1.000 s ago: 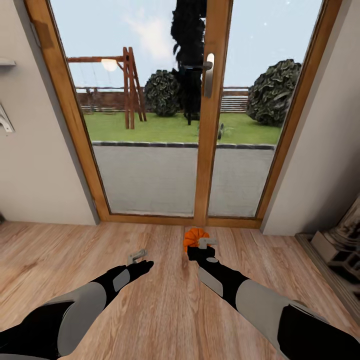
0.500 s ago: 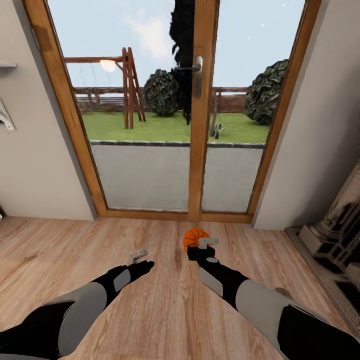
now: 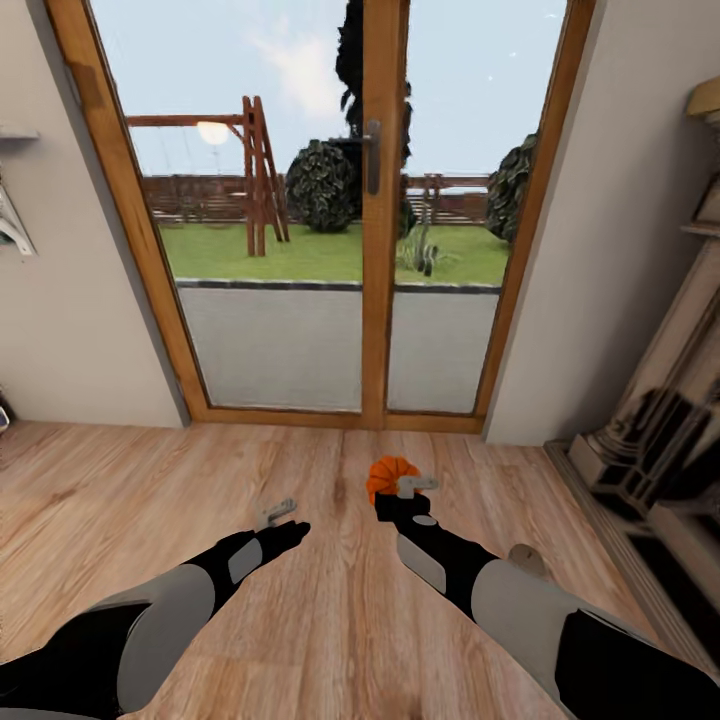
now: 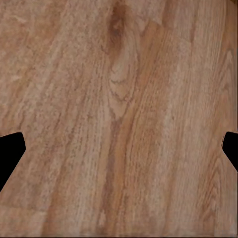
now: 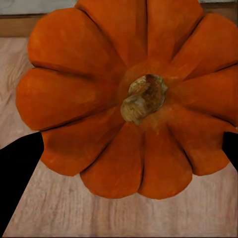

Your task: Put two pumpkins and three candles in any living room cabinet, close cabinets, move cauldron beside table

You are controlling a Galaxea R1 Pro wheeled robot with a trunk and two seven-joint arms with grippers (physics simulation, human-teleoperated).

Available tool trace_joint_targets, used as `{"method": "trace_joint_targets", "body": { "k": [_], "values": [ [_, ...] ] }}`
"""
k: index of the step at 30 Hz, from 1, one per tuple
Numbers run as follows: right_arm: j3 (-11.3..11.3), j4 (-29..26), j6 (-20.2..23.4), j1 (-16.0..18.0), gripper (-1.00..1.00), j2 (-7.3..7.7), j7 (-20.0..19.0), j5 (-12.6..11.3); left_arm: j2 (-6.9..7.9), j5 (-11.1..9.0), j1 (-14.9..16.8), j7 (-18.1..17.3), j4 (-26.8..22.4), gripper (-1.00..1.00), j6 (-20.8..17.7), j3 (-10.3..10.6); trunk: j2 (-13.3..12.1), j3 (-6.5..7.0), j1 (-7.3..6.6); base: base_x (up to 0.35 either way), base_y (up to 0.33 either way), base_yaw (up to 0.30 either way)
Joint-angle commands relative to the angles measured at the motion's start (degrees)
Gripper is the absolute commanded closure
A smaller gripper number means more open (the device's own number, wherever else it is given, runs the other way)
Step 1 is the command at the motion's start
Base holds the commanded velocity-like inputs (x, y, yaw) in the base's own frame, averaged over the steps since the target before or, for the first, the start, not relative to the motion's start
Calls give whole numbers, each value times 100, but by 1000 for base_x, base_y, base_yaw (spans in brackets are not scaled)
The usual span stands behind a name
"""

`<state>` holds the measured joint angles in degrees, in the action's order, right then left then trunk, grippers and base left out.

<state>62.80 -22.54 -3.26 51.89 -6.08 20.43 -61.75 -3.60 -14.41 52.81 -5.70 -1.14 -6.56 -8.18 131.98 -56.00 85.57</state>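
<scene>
My right gripper (image 3: 404, 489) is shut on a small orange pumpkin (image 3: 387, 472), held just above the wooden floor in front of the glass door. In the right wrist view the pumpkin (image 5: 129, 94) sits stem-up between the two dark fingertips. My left gripper (image 3: 275, 513) hovers over bare floorboards to the left of it, open with nothing between its fingers (image 4: 10, 156). A stubby grey-beige candle (image 3: 527, 558) stands on the floor at the right, partly hidden behind my right forearm. The cabinet, the cauldron and the table are out of view.
A wood-framed glass double door (image 3: 372, 300) closes off the room ahead, with a garden behind it. An ornate beige fireplace (image 3: 650, 440) juts out along the right wall. Plain walls flank the door, and wooden floor (image 3: 150, 500) stretches to the left.
The view has shifted back and to the right: the door has slid left in the picture and more of the fireplace and the candle show. Both arms and the held pumpkin keep their pose.
</scene>
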Motion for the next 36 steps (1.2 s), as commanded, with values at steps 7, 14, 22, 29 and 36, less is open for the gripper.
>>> {"method": "trace_joint_targets", "body": {
  "k": [7,14,22,29,36],
  "values": [
    [45,-7,-35,6,100,2,22,-31,0,-20,1,-7,-9,-100,-41,-48,3,-4,-4,-288,-155,0],
    [47,-4,-35,3,100,2,22,-31,1,-20,1,-1,-9,-100,-44,-47,3,-4,-4,-314,-93,0],
    [48,-4,-35,-5,100,2,22,-31,1,-24,1,-9,-6,-100,-47,-50,3,-4,-4,-324,-40,0],
    [55,-19,-35,-20,100,-24,22,-27,0,-22,1,-10,-8,-100,-47,-51,3,-4,-4,-325,-2,0],
    [56,-22,-35,-21,100,-132,22,-30,0,-25,1,-14,-7,-100,-47,-51,3,-4,-4,-325,0,0]
  ]
}}
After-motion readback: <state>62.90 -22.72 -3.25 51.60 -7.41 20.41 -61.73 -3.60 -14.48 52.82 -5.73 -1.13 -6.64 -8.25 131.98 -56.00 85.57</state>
